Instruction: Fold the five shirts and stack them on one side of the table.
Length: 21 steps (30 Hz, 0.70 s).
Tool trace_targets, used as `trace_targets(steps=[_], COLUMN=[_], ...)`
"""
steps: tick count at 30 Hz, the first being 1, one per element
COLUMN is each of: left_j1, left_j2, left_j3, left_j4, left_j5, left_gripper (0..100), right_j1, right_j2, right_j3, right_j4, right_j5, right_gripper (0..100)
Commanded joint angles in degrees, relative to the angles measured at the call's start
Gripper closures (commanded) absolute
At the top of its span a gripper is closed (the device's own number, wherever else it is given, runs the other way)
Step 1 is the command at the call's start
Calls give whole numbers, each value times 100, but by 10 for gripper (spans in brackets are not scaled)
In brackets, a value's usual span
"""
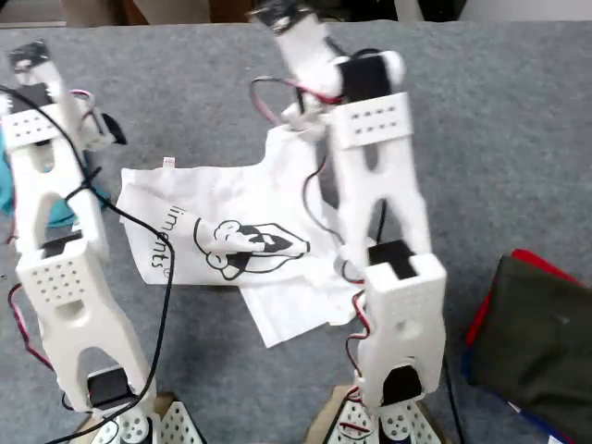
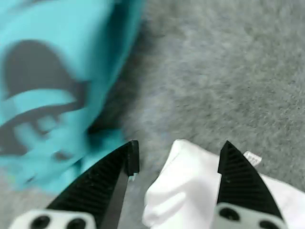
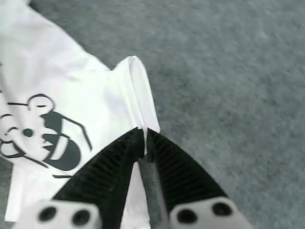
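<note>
The white shirt (image 1: pixel 231 236) lies partly folded and rumpled in the middle of the grey counter (image 1: pixel 490 120), its cartoon print facing up. A loose flap trails toward the arm bases on the near side. The right pincer (image 1: pixel 298 118) sits at the shirt's far edge. In the right wrist view this pincer (image 3: pixel 144 138) is pressed together, pinching a rolled fold of the white shirt (image 3: pixel 71 90), with bare counter (image 3: pixel 228 71) just beyond that edge. The left pincer (image 1: pixel 106 129) hangs near the shirt's far left corner, where a small tag shows. In the left wrist view this pincer (image 2: pixel 178 157) is spread wide, and the corner of the white shirt (image 2: pixel 183 191) lies between its fingers (image 2: pixel 125 164), though whether they touch the cloth cannot be told. A strip of bare counter (image 2: pixel 224 71) separates that corner from the teal shirt (image 2: pixel 47 95), which lies crumpled nearby. In the high view the teal shirt (image 1: pixel 61 211) peeks out behind the left arm at the counter's left side. Well apart on the right, a stack (image 1: pixel 541 324) of folded shirts sits near the counter's right side, with a dark green one on top and red and blue edges showing under it. A wide band of free counter runs between the white shirt and the stack, and another along the far side up to the far edge.
</note>
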Motion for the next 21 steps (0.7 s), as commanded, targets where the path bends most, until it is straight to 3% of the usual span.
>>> trace_targets(steps=[1,7,13,21], left_j1=[158,114,281,378], left_j2=[57,347,514,1130], left_j3=[-290,-281,-281,-791], left_j4=[-378,-659,-97,-185], left_j5=[53,9,-202,-220], left_gripper=[726,729,732,922], right_j1=[426,488,488,505], right_j2=[-321,136,479,769], right_j3=[-259,-295,-295,-295], right_j4=[-273,-484,-765,-914], right_j5=[18,114,79,123], right_gripper=[995,995,995,995])
